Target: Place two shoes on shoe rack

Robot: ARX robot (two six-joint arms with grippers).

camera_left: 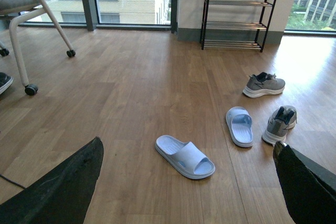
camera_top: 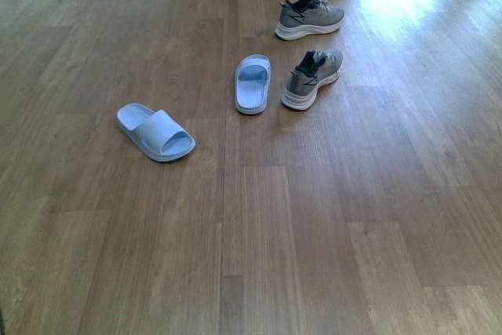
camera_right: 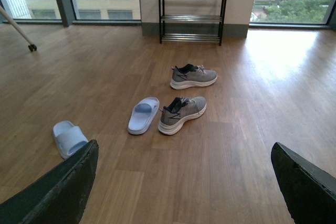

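Two pale blue slide sandals lie apart on the wooden floor. One sandal is to the left, angled. The other sandal lies near the middle, beside a grey sneaker. The shoe rack, black-framed with chrome bars, stands empty against the far wall; the front view shows only its bottom. My left gripper is open, well short of the nearer sandal. My right gripper is open over bare floor. Neither holds anything.
Two grey sneakers rest on the floor right of the sandals, between them and the rack. A wheeled chair stands at the far left. Large windows line the far wall.
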